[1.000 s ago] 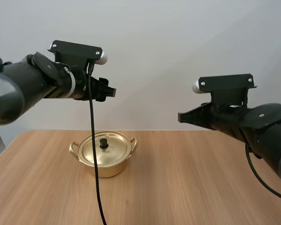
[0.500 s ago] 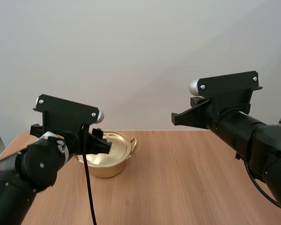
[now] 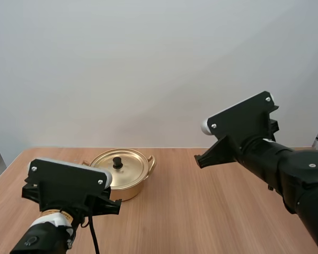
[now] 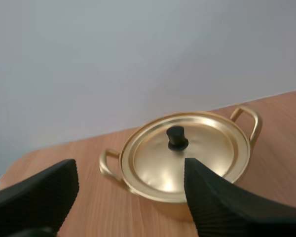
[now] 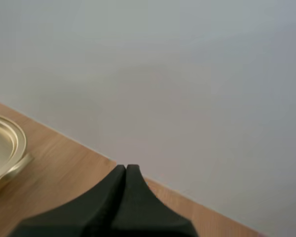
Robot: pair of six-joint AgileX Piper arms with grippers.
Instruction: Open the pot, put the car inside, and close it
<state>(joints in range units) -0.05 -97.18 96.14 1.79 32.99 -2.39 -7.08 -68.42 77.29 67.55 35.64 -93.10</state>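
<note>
A golden pot (image 3: 122, 180) with two loop handles stands on the wooden table (image 3: 212, 211), left of centre. Its lid (image 3: 118, 168) is on, with a black knob (image 3: 117, 162) in the middle. My left arm (image 3: 69, 190) hangs low at the table's front left, just short of the pot. In the left wrist view my left gripper (image 4: 129, 168) is open, its ribbed fingers (image 4: 222, 197) spread wide and pointing at the pot (image 4: 138, 185) and knob (image 4: 176, 138) a little ahead. My right gripper (image 3: 198, 161) hovers above the table right of the pot, shut in one dark wedge (image 5: 126, 170).
The table's right half and front stretch out as bare wood. A plain pale wall rises behind the table. The pot's rim (image 5: 5, 148) sits off to the side of my right gripper, well apart from it.
My left arm has dropped from high above the pot to low in front of it. The right arm has tilted its tip downward a little. The pot has not moved.
</note>
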